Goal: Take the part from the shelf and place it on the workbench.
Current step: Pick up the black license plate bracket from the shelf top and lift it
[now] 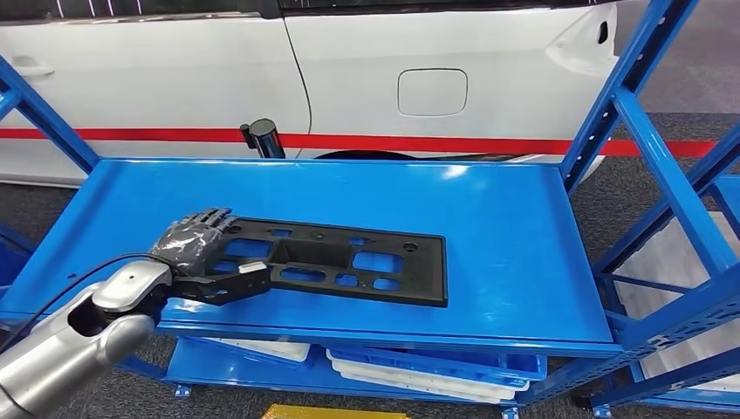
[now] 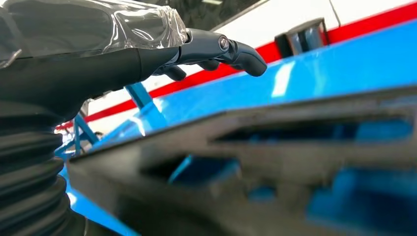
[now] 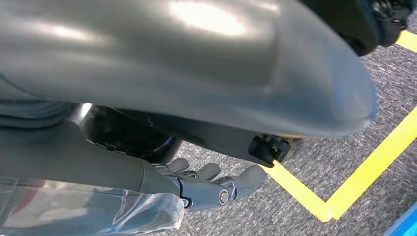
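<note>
A flat black plastic part [image 1: 349,262] with several cutouts lies on the top deck of the blue shelf [image 1: 506,227]. My left hand [image 1: 196,244] is at the part's left end, with its fingers stretched over the top face. In the left wrist view the fingers [image 2: 236,49] hover straight above the blurred part [image 2: 295,147] with a gap between them, and my left hand [image 2: 98,54] grips nothing. My right hand [image 3: 196,189] hangs over the grey floor with loosely stretched fingers and holds nothing.
A white car with a red stripe stands just behind the shelf, and a black post [image 1: 263,137] rises at the shelf's back edge. Blue uprights [image 1: 611,96] frame the right side. White trays [image 1: 419,371] sit on the lower deck. Yellow floor tape [image 3: 364,172] runs near my right hand.
</note>
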`<action>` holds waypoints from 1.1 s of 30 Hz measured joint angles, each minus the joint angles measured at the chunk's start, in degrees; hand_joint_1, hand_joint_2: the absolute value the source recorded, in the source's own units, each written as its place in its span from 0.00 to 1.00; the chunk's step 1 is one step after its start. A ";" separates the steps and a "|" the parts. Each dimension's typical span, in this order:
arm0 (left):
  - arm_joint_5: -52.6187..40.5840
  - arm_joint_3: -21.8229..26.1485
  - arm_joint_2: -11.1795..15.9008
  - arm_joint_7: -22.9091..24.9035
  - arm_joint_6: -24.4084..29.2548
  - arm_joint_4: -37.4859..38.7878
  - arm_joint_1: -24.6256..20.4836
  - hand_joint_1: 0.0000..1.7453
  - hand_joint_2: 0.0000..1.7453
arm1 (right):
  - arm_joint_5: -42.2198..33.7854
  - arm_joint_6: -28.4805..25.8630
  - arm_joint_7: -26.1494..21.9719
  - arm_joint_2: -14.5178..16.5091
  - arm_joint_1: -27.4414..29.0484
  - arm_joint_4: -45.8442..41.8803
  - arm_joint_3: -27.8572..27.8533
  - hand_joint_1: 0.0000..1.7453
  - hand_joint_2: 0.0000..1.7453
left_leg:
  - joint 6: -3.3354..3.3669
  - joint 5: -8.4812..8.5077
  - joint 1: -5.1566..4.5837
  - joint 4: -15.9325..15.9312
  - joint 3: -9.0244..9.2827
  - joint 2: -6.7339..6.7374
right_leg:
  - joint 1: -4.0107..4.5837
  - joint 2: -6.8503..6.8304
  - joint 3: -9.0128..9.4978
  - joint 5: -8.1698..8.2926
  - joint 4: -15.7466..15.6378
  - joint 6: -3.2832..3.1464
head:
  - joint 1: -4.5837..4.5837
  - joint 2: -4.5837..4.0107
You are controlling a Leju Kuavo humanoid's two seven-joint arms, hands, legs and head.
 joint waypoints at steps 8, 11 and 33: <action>-0.67 0.63 -1.07 -2.44 5.99 4.79 1.76 0.51 1.00 | 0.00 -1.20 0.23 0.11 0.17 0.00 0.79 0.00 0.00 | 1.53 4.27 -1.37 -5.82 1.64 0.38 | 0.87 0.34 0.36 -0.55 0.01 0.05 | -0.11 -0.01; -0.12 0.85 -1.58 -3.23 6.92 6.12 1.91 1.00 1.00 | 0.01 -1.48 0.29 0.10 0.14 0.00 0.80 0.00 0.00 | 1.90 4.51 -0.94 -6.35 2.17 0.50 | 0.81 0.13 -1.21 -3.14 4.15 0.86 | -0.06 0.00; 0.64 2.39 -3.19 -4.81 9.43 13.15 1.41 1.00 1.00 | -0.05 -3.59 0.50 0.36 0.56 0.00 1.14 0.00 0.00 | 0.40 -0.71 -0.60 4.90 -1.19 -0.03 | 0.09 -0.06 1.01 -0.42 0.32 -0.45 | -0.18 -0.01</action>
